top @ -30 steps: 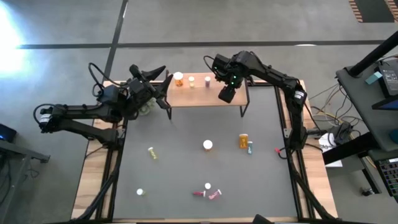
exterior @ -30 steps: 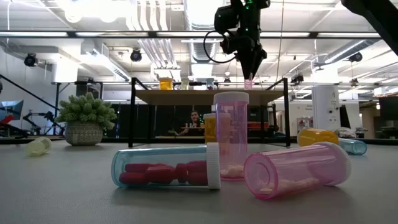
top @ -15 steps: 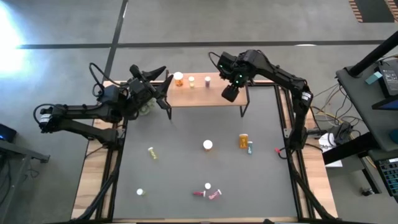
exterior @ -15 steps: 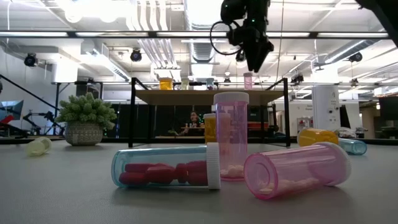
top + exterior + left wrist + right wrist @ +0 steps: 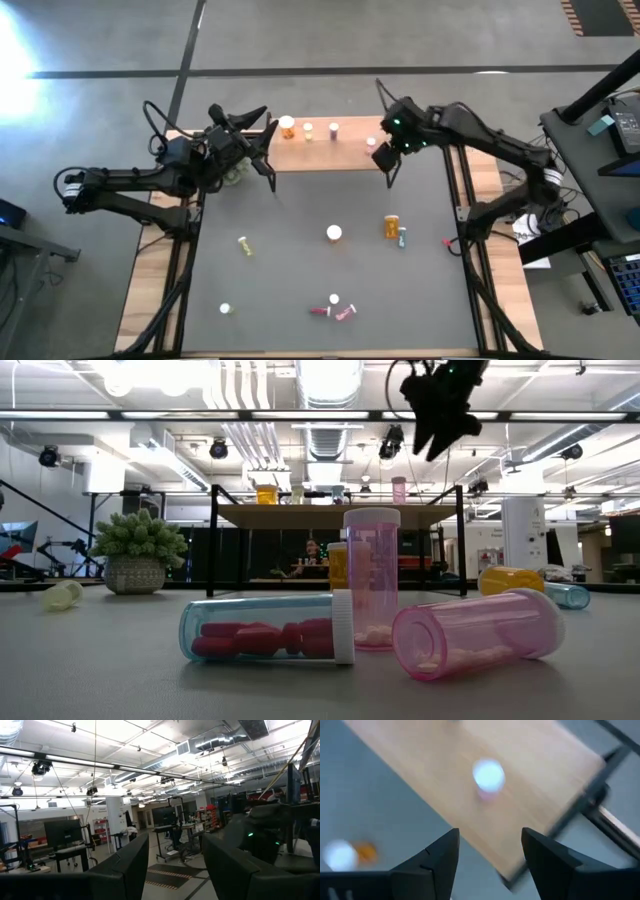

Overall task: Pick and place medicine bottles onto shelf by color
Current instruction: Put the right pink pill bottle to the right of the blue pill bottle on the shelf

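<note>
hovering over the right end of the shelf (image 5: 330,143), the right gripper (image 5: 384,158) has its jaws half open and holds nothing. in the right wrist view a pink bottle (image 5: 488,779) with a white cap stands upright on the board, showing between and beyond the two fingers (image 5: 436,860), apart from them. the high view puts this bottle (image 5: 371,143) near the shelf's right end, just beside the gripper. low view: the gripper (image 5: 440,420) hangs above and to the right of the same bottle (image 5: 399,489), not touching.

three more bottles stand on the shelf's left half: an orange one (image 5: 287,126), a yellowish one (image 5: 308,129) and a dark one (image 5: 334,129), in a row, each apart from the next.

left gripper (image 5: 262,148) is at the shelf's left end, beside the plant (image 5: 233,172); jaws open, empty (the left wrist view looks out into the room between its fingers (image 5: 125,870)).

on the table (image 5: 300,210) lie the rest: a yellowish bottle (image 5: 244,245), a white-capped one (image 5: 334,233) upright at centre, an orange one (image 5: 391,227) with a small blue one (image 5: 402,238) touching it, a white-capped one (image 5: 225,309) near the front left, and a pink-red cluster (image 5: 335,309) at the front. in the low view that cluster is a blue-tinted bottle with red pills (image 5: 268,628) on its side, a pink one upright (image 5: 371,575) and a pink one lying down (image 5: 478,632).
</note>
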